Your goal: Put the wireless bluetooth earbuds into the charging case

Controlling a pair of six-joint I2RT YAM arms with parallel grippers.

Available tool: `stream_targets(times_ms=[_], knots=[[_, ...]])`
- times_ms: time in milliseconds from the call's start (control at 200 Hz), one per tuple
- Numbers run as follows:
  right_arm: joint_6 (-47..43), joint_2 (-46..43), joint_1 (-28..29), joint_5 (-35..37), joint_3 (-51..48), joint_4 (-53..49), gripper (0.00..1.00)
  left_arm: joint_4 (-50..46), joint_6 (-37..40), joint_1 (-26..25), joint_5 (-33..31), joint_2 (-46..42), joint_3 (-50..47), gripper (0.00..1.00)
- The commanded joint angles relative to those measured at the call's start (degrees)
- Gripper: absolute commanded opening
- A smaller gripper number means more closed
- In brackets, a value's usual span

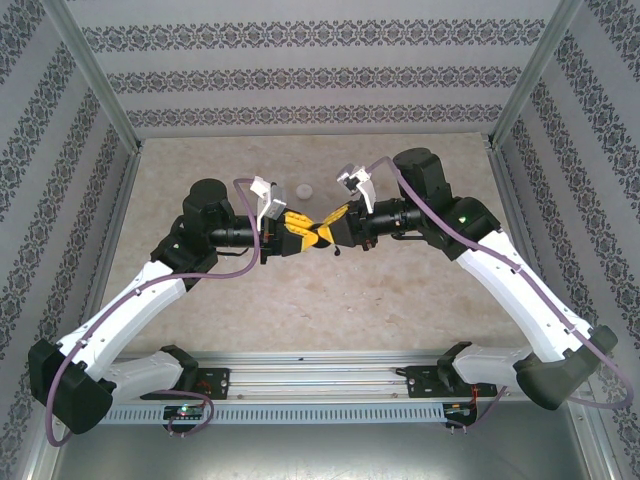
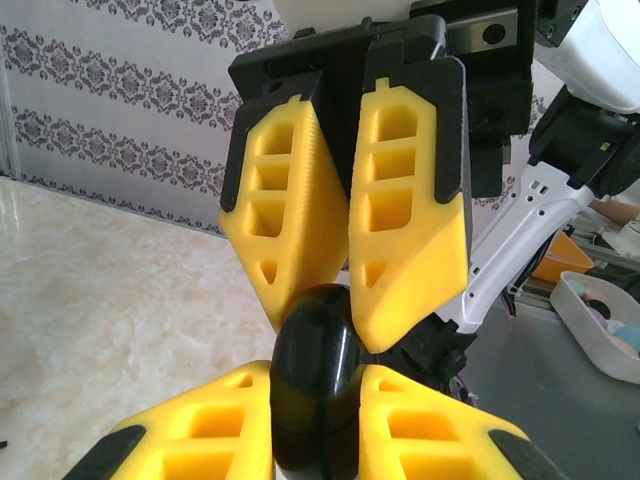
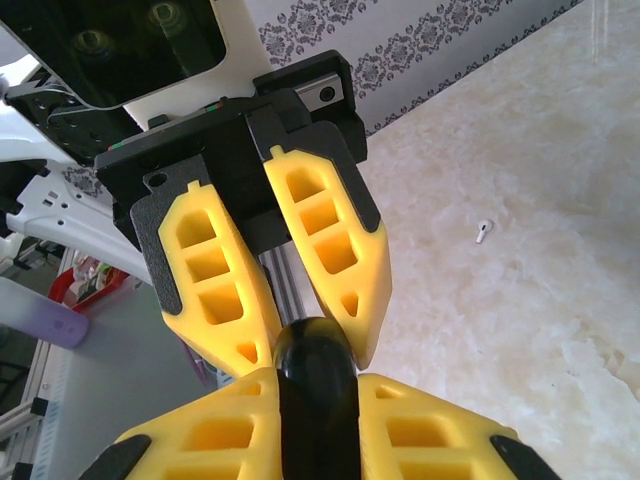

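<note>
Above mid-table, clasped from nine o'clock by left gripper (image 2: 314,385) and from three o'clock by right gripper (image 3: 316,385), each clenched on black charging case (image 2: 312,335). Seemingly held clear of marbled beige table (image 3: 520,330); cannot tell whether lid open or closed, seam hidden behind fingers. Glossy, rounded like a pebble, hard-shelled. Probably light yet slick, apt to squirm from ribbed yellow fingers (image 2: 410,200) unless pinched square across its narrow flanks. Spotted on the table at two o'clock from the clasp in right wrist view: white earbud (image 3: 483,231), tiny, stemmed, smooth plastic. Likely featherweight, rigid, and skittish on that polished stone-look surface. Best taken across stem or bulb with a gentle, centred pinch, never nudged sideways. Fingers themselves wedge-shaped, hollow-celled and matte, backed in black.
</note>
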Motion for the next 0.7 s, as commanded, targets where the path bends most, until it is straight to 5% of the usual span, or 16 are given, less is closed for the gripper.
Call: stream_targets(times_ms=[0,190,415,694], knots=[[0.91,-0.13,0.57,-2.12,-1.93,3.37,0.28,5.27,-2.45,-0.34,1.88,0.86,2.08,0.12],[0.14,-1.02,0.5,-2.67,-3.06,3.63,0.36,6.68,-3.74,-0.37,3.09,1.24,2.32,0.11],[0.22,-0.76,-0.27,-4.98,-2.99,1.95,0.15,7.64,-5.25,-0.3,3.44,1.34,2.56,0.12],[3.2,-2.92,-1.85,-5.74,-5.16,7.33,0.07,13.78,-10.01,-0.22,2.39,1.52,0.77,0.24]])
